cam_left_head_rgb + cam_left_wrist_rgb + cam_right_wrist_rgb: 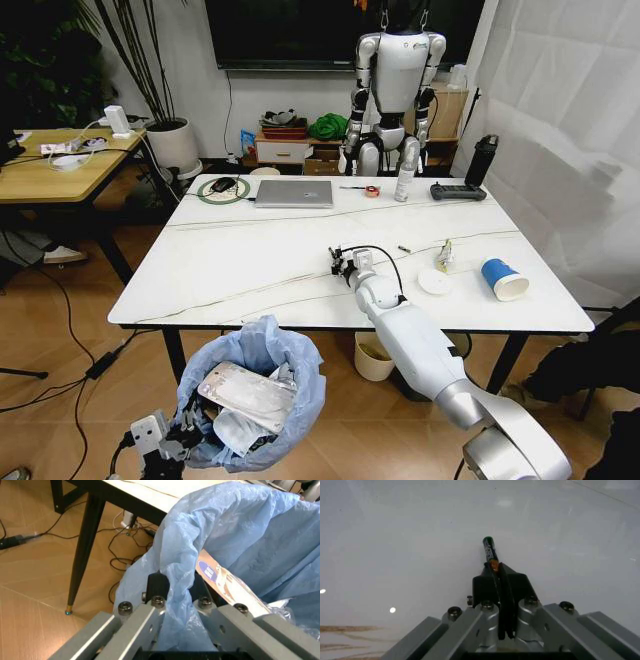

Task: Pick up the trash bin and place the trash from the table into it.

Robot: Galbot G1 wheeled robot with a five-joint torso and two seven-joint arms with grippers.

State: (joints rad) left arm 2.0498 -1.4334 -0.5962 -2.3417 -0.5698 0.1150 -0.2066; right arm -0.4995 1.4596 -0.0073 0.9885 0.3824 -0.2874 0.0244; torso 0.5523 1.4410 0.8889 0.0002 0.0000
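The trash bin (255, 395), lined with a puffy light-blue bag (250, 536), hangs below the table's (250, 260) front edge. My left gripper (185, 437) (176, 588) is shut on its bag-covered rim. Inside lie a flattened box (245, 393) (225, 582) and crumpled white paper. Over the middle of the table my right gripper (340, 263) (499, 572) is shut on a small green-tipped stick-like piece of trash (489, 549), just above the tabletop. A blue-and-white paper cup (503, 279), a white round lid (434, 281) and a wrapper (444, 255) lie at the table's right.
At the table's far side sit a silver laptop (293, 193), a black remote (458, 191), a black bottle (480, 160) and a white bottle (404, 183). A cream bucket (372, 356) stands under the table. A humanoid robot (398, 80) stands behind, a wooden desk (60, 165) at left.
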